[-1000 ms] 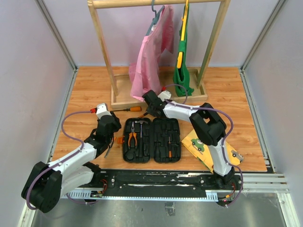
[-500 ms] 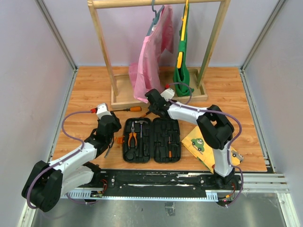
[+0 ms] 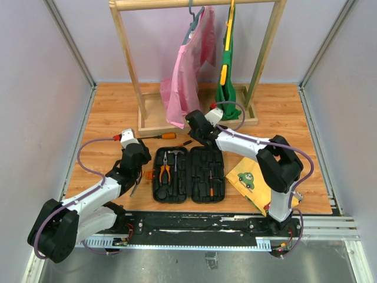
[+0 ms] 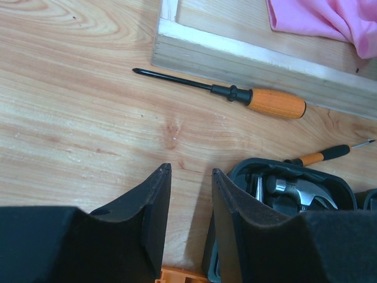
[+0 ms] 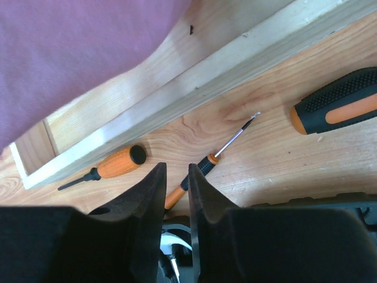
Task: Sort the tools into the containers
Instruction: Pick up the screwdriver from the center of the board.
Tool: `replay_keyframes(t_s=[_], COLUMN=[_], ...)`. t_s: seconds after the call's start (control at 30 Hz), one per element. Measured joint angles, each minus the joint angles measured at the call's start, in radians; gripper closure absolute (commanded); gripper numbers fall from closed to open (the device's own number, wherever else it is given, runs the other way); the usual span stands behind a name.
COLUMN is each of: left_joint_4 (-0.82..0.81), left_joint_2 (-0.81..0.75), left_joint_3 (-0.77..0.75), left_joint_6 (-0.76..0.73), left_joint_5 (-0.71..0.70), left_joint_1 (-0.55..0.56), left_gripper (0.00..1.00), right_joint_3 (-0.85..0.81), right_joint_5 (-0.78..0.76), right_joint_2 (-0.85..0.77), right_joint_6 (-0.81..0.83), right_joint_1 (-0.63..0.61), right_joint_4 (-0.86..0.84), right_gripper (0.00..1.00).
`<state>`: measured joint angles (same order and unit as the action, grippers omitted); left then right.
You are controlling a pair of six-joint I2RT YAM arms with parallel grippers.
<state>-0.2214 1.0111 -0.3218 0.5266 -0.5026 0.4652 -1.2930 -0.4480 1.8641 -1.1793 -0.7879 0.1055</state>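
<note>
Since a second ago the right arm's elbow has swung out to the right and its wrist has slid a little rightward beyond the case (image 3: 188,175); the left arm has not shifted.

I see the right gripper (image 5: 177,171) with its fingers only a narrow slit apart and nothing pinched between the tips. It hangs just past the case's far edge, over a thin screwdriver (image 5: 215,154) that lies on the wood and runs under the slit; I cannot tell whether the fingers touch it. Left of that one, also beyond the case, a fat screwdriver (image 5: 118,162) lies along the rack base (image 5: 235,65). Further right in the wrist view lies a black-and-orange handle (image 5: 341,109), apart from both. A pink garment (image 5: 76,47) hangs over the rack base.

The left gripper (image 4: 189,174) sits off the case's left side, its fingers spread a moderate gap with bare wood between them. Its right finger is just beside the case's far left corner, where I see the hammer (image 4: 300,191) seated. The case lies open, both halves flat. Orange pliers (image 3: 165,172) rest in the left half beside the hammer, and a stowed screwdriver (image 3: 211,187) sits in the right half. A yellow board (image 3: 253,191) lies right of the case.
</note>
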Motion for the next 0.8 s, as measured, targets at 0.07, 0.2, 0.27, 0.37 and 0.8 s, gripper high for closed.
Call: replay_keyframes(t_s=[0.07,0.2,0.27,0.37,0.8], left_joint_4=[-0.002,-0.002,-0.002,-0.002,-0.002], left_joint_2=[0.001,0.001,0.001,0.001,0.001], left_joint_3=[0.0,0.0,0.0,0.0,-0.003], left_joint_6=[0.0,0.0,0.0,0.0,0.0], left_joint_5=[0.0,0.001,0.002,0.002,0.003], left_joint_1=[0.0,0.0,0.0,0.0,0.0], left_gripper=[0.61,0.62,0.62,0.62,0.62], right_joint_3=[-0.007,-0.062,-0.085,-0.101,-0.245], right_joint_5=[0.002,0.005,0.007,0.008,0.063], right_joint_2=[0.013,0.07,0.095,0.118,0.248], right_joint_6=[0.002,0.005,0.005,0.002,0.0], right_joint_1=[0.0,0.0,0.0,0.0,0.0], right_joint_4=[0.01,0.05,0.066,0.094,0.249], right_gripper=[0.69,0.66,0.65,0.63,0.59])
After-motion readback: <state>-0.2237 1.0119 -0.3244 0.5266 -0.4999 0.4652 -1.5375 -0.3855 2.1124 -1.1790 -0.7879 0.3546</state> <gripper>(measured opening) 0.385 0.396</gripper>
